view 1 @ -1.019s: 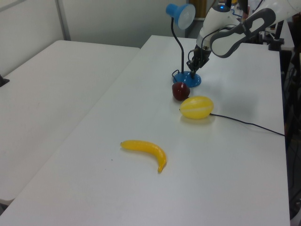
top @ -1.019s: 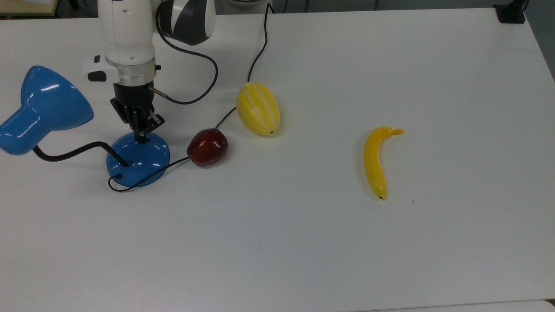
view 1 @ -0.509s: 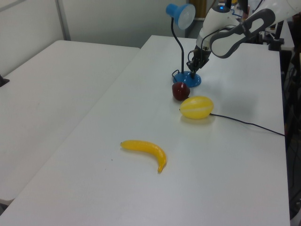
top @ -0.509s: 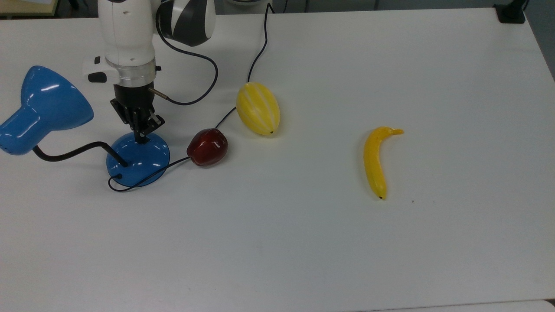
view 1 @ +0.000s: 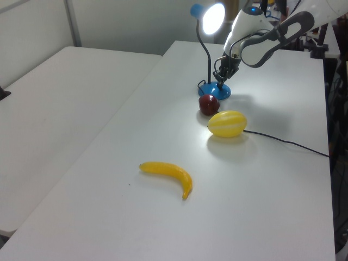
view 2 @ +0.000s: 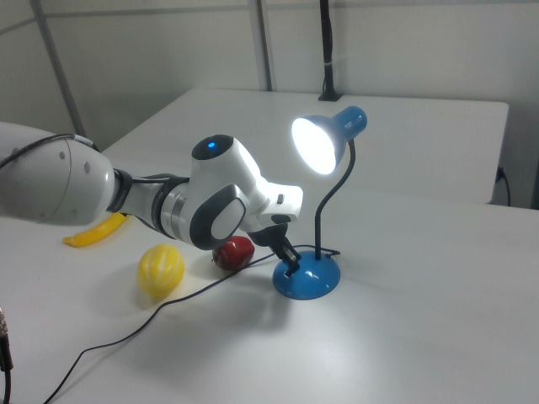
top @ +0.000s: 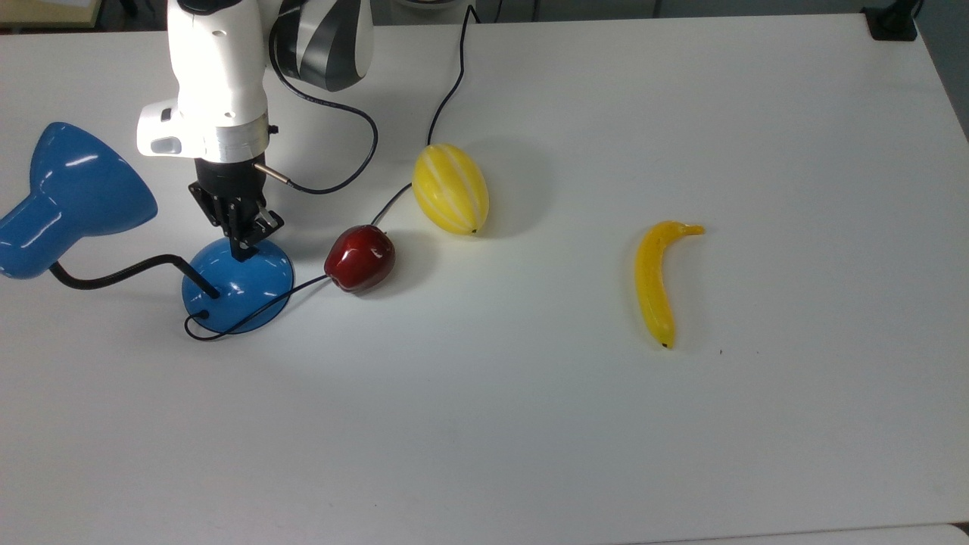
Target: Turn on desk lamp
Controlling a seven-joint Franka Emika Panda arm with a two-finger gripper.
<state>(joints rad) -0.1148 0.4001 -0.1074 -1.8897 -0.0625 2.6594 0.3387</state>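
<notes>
My gripper (top: 244, 241) points down with its fingers drawn together on nothing, the tips pressed on the domed base of the desk lamp (top: 236, 284), which stands near the top view's left edge of the white table (top: 530, 424), just beside the red apple (top: 360, 257). Half a second ago the shade was dark; now it glows bright in the left view (view 1: 213, 16) and the right view (view 2: 316, 143), throwing shadows behind the apple, the yellow melon (top: 450, 189) and the banana (top: 657, 280), and the lamp has shifted slightly.
</notes>
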